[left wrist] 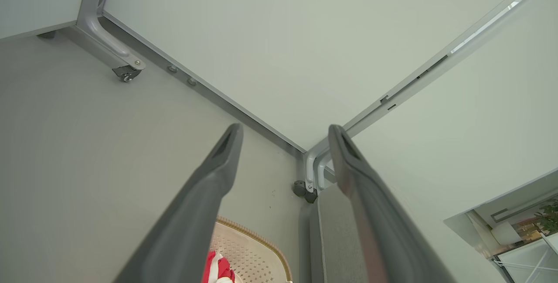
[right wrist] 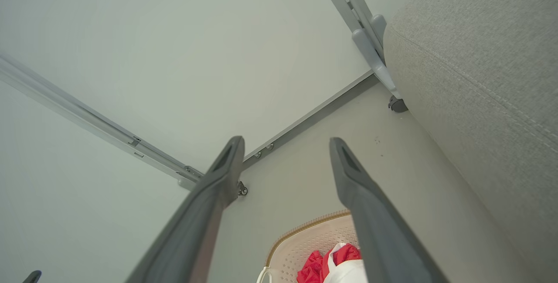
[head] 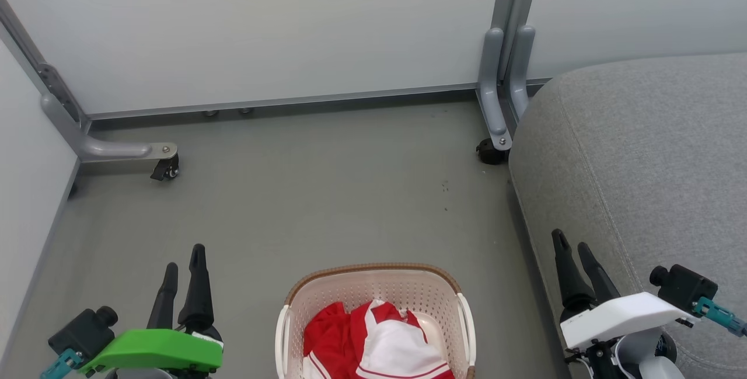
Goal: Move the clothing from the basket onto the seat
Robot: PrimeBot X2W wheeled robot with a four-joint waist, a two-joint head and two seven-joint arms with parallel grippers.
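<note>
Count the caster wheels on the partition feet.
2. The left caster sits under the left partition foot; the right caster sits beside the seat, which may hide more.

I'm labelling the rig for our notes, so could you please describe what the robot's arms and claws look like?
The left claw has two long, dark, tapering fingers above a bright green wrist cover; the right claw has matching fingers above a white wrist cover. Beside each cover sits a black camera block with a teal connector.
</note>
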